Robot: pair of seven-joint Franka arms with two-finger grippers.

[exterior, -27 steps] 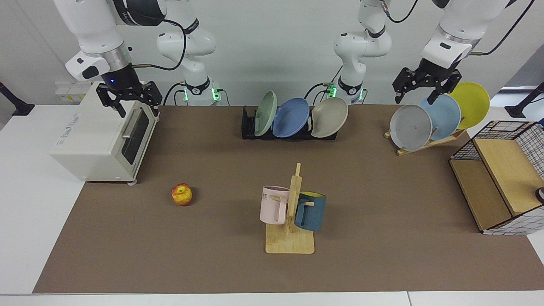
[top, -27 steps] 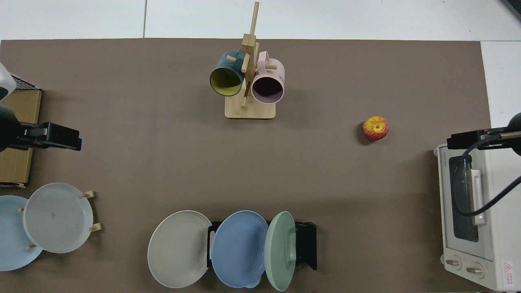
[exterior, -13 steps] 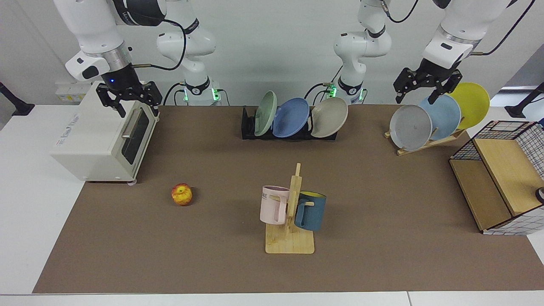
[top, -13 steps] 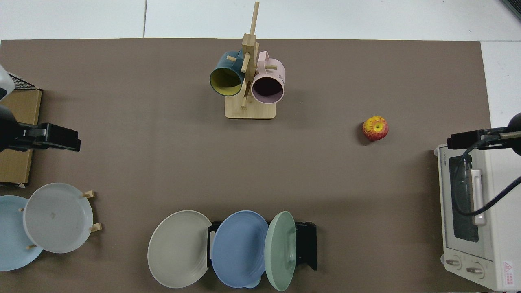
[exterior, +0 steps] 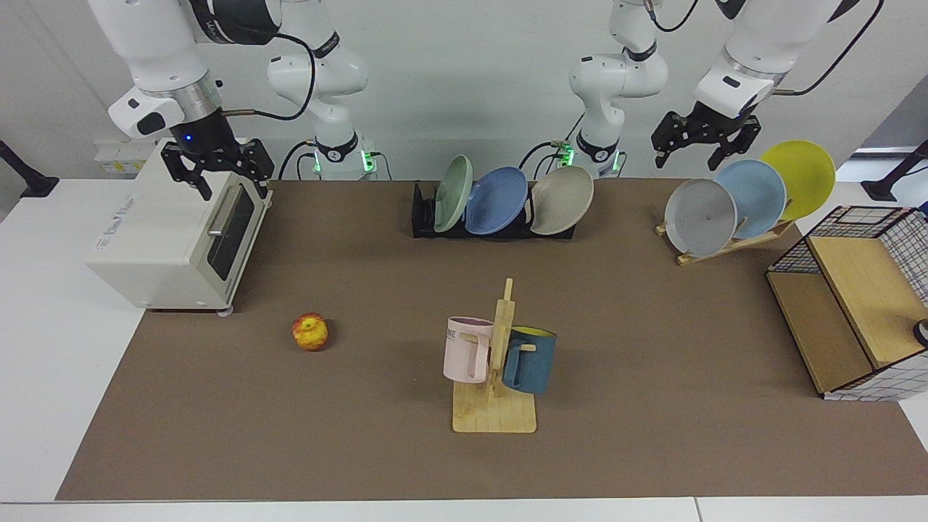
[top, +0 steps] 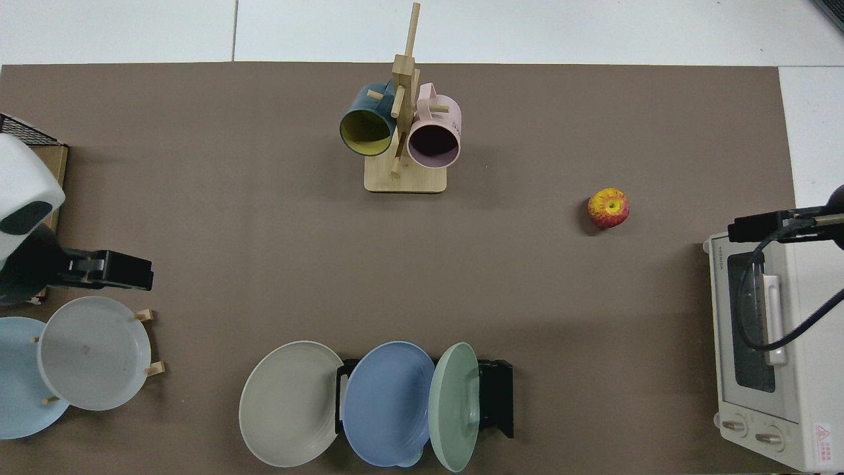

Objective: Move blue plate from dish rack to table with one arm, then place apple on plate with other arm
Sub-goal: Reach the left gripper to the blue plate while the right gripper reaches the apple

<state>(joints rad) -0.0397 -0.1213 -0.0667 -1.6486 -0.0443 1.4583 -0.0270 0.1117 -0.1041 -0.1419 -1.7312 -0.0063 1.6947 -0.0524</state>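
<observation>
Facing view: the blue plate [exterior: 496, 200] is parked in the dish rack [exterior: 424, 216], leaning between a green plate [exterior: 453, 193] and a beige plate [exterior: 562, 200]. The apple [exterior: 310, 332] sits on the brown mat of the surface [exterior: 652, 348], out in the open, near the toaster oven [exterior: 174, 232] and well apart from the rack.

The left hand [exterior: 697, 151] hangs in the air above the wooden plate rack [exterior: 725, 246] that carries the grey, pale blue and yellow plates. Its fingers are spread and it's holding nothing. The right hand [exterior: 230, 185] hovers over the top front edge of the toaster oven, fingers apart too, also empty.

Top view backs this up: blue plate [top: 388, 402] in the black rack [top: 494, 399], apple [top: 608, 208] alone on the mat, and the mug stand [top: 403, 132] with a pink and a dark blue mug near the far edge. The left hand [top: 109, 270] shows just beside the grey plate [top: 92, 353], and the right hand [top: 758, 227] pokes in over the oven corner.
</observation>
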